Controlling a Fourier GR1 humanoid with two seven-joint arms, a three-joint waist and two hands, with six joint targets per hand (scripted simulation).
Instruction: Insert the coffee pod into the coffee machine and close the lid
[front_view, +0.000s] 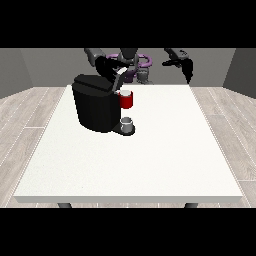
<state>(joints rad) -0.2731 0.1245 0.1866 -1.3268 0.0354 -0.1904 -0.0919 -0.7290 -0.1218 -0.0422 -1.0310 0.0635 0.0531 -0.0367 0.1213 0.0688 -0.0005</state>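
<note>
Even, soft light; faint shadow beneath the table (150, 170).

place: bare test room | signs: white table (150, 165), wood-plank floor (30, 115), grey walls (15, 70)

Table (150, 165): coffee machine (95, 107) on it, toward the far left corner. Cup (127, 123) on the machine's base, at its right side. Pod holder (126, 99) directly above the cup. Robot (131, 62) behind the far edge.
</note>
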